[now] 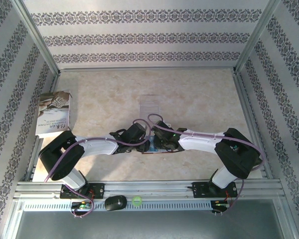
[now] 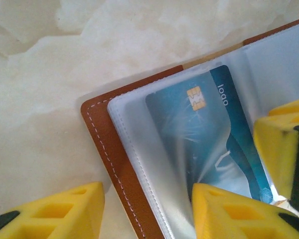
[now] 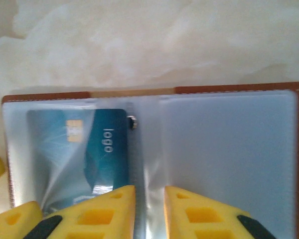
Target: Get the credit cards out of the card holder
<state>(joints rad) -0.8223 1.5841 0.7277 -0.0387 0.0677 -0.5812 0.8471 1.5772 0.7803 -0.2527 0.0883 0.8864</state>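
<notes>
**Both tools down on the open card holder**

The card holder (image 2: 102, 144), reddish-brown leather with white stitching, lies open and flat on the surface (image 1: 199, 94), directly beneath both tools. Its clear plastic sleeves face up. A blue credit card (image 2: 204, 129) with a gold chip and the word "logo" sits inside the sleeve under the left tool (image 2: 147, 199). That tool's fingers stand well apart. One rests on the bare surface just outside the holder's stitched edge, and the other presses on the sleeve over the card.

The right tool (image 3: 149, 201) is just beside it, over the holder's middle fold and near a small metal snap (image 3: 132, 122). Its fingers show a narrow gap with crumpled sleeve plastic in it. Whether they clamp that plastic cannot be told.

The surface is pale cream with a cloudy, marbled pattern. Just beyond the tools lies a translucent rectangular sheet (image 1: 153, 105). Well off to the left tool's left, a white-grey printed booklet (image 1: 54, 113) sits by the side wall. Behind the tools, on the metal rail (image 1: 154, 185) carrying the arm bases, are a black computer mouse (image 1: 115, 202) and a small green ball (image 1: 136, 201). The enclosure walls (image 1: 139, 37) wear pale wallpaper with dark ornamental stripes, framed by aluminium posts (image 1: 37, 40).
</notes>
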